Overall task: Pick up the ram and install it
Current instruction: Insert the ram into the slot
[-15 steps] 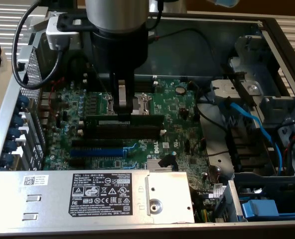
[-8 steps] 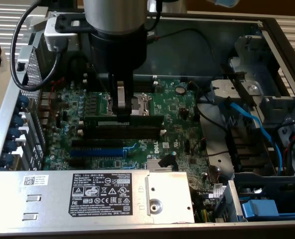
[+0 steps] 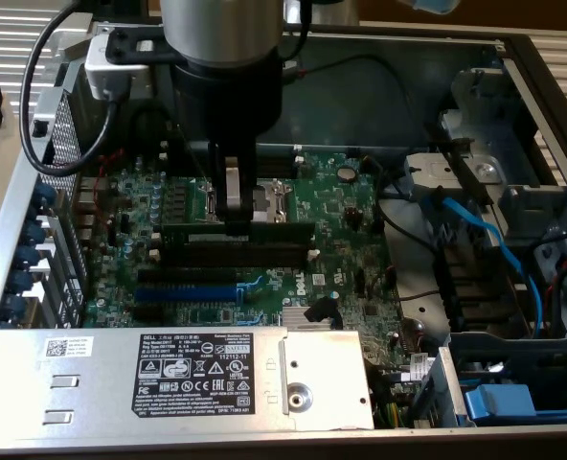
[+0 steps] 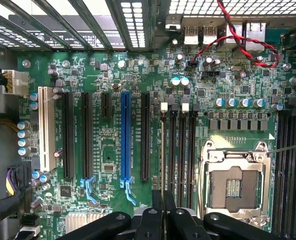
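Dark-green and flat, the long narrow ram stick stands on edge along the black plastic slot farthest from the silver processor socket in its group of memory slots, inside the open grey metal computer case. You will note that your hand is clamped on the ram's upper edge at roughly mid-length, its fingers drawn close with the thin board between them. In my judgement a central grip of this kind keeps the stick level, so that both ends meet the slot evenly. The arm stands upright above the green motherboard, which suits a straight downward press. In the wrist view the fingertips sit in line with the long black memory slots and run lengthwise with them, which indicates the stick is aligned with the slot direction. Whether the ram is fully seated cannot be established: the white end clips beside it are too small to read as latched or released. The blue slot lies toward the labelled metal cover, apart from your hand and untouched.
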Tool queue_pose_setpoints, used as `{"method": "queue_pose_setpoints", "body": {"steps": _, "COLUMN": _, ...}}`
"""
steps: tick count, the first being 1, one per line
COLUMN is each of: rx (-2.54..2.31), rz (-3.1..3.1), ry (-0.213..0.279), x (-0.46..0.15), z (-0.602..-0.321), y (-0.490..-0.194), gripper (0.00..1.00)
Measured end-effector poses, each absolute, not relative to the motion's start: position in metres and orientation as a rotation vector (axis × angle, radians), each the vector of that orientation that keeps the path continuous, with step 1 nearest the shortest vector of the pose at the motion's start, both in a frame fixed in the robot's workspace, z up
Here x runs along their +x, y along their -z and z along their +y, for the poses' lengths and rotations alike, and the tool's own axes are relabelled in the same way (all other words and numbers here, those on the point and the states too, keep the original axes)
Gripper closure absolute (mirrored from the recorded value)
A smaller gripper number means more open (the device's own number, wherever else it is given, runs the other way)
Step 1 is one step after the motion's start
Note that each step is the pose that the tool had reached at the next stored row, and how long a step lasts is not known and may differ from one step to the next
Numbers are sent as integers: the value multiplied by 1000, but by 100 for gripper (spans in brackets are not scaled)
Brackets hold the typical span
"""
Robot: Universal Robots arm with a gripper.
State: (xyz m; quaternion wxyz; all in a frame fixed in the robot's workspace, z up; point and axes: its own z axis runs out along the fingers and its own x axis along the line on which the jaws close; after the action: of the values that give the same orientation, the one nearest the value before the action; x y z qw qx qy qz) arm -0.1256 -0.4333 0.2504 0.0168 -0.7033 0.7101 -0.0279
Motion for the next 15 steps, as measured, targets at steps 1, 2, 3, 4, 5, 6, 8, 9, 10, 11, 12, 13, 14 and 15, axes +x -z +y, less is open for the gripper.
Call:
{"method": "queue_pose_setpoints", "body": {"steps": 1, "rx": -2186, "rz": 2207, "ry": 86, "x": -126, "z": -434, "y": -250, "gripper": 88}}
{"method": "queue_pose_setpoints", "body": {"steps": 2, "rx": -2186, "rz": 2207, "ry": 86, "x": -126, "z": -434, "y": -250, "gripper": 88}}
{"method": "queue_pose_setpoints", "body": {"steps": 3, "rx": -2185, "rz": 2207, "ry": 85, "x": -126, "z": -434, "y": -250, "gripper": 88}}
{"method": "queue_pose_setpoints", "body": {"steps": 4, "rx": -2185, "rz": 2206, "ry": 85, "x": -126, "z": -434, "y": -250, "gripper": 88}}
{"method": "queue_pose_setpoints", "body": {"steps": 5, "rx": -2184, "rz": 2206, "ry": 85, "x": -126, "z": -434, "y": -249, "gripper": 88}}
{"method": "queue_pose_setpoints", "body": {"steps": 6, "rx": -2184, "rz": 2206, "ry": 84, "x": -126, "z": -435, "y": -249, "gripper": 88}}
{"method": "queue_pose_setpoints", "body": {"steps": 8, "rx": -2184, "rz": 2205, "ry": 84, "x": -126, "z": -435, "y": -249, "gripper": 88}}
{"method": "queue_pose_setpoints", "body": {"steps": 9, "rx": -2184, "rz": 2205, "ry": 84, "x": -126, "z": -435, "y": -248, "gripper": 88}}
{"method": "queue_pose_setpoints", "body": {"steps": 10, "rx": -2183, "rz": 2205, "ry": 83, "x": -126, "z": -435, "y": -248, "gripper": 88}}
{"method": "queue_pose_setpoints", "body": {"steps": 11, "rx": -2183, "rz": 2205, "ry": 83, "x": -126, "z": -435, "y": -248, "gripper": 88}}
{"method": "queue_pose_setpoints", "body": {"steps": 12, "rx": -2183, "rz": 2205, "ry": 83, "x": -126, "z": -435, "y": -247, "gripper": 88}}
{"method": "queue_pose_setpoints", "body": {"steps": 13, "rx": -2182, "rz": 2205, "ry": 82, "x": -126, "z": -435, "y": -246, "gripper": 88}}
{"method": "queue_pose_setpoints", "body": {"steps": 14, "rx": -2182, "rz": 2205, "ry": 81, "x": -126, "z": -435, "y": -246, "gripper": 88}}
{"method": "queue_pose_setpoints", "body": {"steps": 15, "rx": -2181, "rz": 2205, "ry": 80, "x": -126, "z": -435, "y": -245, "gripper": 88}}
